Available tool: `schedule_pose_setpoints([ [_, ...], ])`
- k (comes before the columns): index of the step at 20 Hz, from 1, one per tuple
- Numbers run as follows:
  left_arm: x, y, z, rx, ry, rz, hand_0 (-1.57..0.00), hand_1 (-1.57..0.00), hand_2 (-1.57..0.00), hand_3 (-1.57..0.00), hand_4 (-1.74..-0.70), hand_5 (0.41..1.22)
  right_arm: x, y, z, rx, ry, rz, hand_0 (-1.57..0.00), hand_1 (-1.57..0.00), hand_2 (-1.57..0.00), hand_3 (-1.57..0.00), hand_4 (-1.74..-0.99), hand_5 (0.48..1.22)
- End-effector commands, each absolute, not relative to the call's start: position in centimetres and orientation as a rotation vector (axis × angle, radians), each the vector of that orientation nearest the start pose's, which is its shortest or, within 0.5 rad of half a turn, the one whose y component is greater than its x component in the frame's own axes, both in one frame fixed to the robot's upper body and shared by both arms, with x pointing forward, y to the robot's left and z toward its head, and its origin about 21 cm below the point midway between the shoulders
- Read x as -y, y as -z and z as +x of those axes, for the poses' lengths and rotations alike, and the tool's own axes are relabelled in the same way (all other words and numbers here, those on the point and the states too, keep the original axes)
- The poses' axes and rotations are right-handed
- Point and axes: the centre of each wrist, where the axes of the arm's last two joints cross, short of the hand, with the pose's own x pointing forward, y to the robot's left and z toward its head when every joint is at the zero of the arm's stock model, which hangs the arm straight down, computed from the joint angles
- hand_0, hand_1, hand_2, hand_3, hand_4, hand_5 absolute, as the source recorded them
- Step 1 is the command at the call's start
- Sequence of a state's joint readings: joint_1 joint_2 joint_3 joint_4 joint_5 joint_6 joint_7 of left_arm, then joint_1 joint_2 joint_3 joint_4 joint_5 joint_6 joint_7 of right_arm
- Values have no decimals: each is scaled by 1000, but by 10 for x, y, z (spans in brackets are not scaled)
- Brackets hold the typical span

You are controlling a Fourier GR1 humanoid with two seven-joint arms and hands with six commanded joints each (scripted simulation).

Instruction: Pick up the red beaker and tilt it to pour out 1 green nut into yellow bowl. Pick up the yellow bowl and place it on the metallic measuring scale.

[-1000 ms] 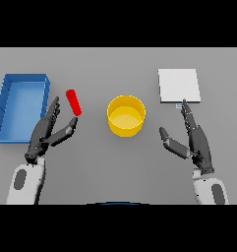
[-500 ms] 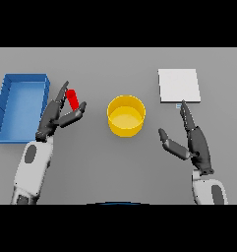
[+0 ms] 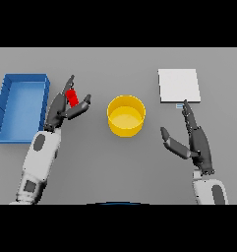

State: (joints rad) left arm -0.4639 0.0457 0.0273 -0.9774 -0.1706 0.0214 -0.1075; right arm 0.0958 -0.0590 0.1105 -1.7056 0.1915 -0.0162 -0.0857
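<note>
Left of the yellow bowl, our left robot hand spreads wide around the red beaker; we should close squarely, keeping it upright.

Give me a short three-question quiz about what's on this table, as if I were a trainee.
1. True or false: the yellow bowl sits on the metallic scale.
2. Which robot hand is at the red beaker? A) left robot hand B) right robot hand
3. Fill in: the blue tray lies at the robot's ____ side.

Key: 1 false, it stands on the table between the hands; 2 A; 3 left.
</note>
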Motion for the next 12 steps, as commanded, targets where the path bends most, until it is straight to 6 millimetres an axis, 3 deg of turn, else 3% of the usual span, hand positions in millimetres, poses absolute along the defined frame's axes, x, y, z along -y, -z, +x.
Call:
schedule_pose_setpoints([
  [1,-194,20,357,1531,276,65,1,1,1,1,-1270,700,225,-13,223,1705,-245,-136,1,1,1,1,-1244,643],
  [3,-193,24,360,1548,235,40,1,1,-6,1,-1303,719,225,-15,223,1705,-244,-139,1,1,1,1,-1246,646],
  [5,-196,29,363,1546,203,34,-81,-94,-157,-133,-1364,761,226,-16,225,1708,-241,-136,1,1,1,1,-1242,645],
  [6,-194,31,364,1553,188,31,-207,-230,-287,-254,-1401,787,225,-15,223,1707,-240,-139,1,1,1,1,-1240,645],
  [8,-189,34,365,1543,176,88,-551,-588,-662,-728,-1471,943,226,-11,219,1701,-247,-138,1,1,1,1,-1237,648],
  [9,-185,37,365,1544,198,114,-755,-783,-844,-884,-1519,999,225,-10,219,1699,-240,-128,1,1,1,1,-1239,648],
  [12,-175,34,368,1563,264,144,-1153,-1168,-1199,-1108,-1615,1107,229,-16,224,1703,-251,-142,1,1,1,1,-1241,650],
])
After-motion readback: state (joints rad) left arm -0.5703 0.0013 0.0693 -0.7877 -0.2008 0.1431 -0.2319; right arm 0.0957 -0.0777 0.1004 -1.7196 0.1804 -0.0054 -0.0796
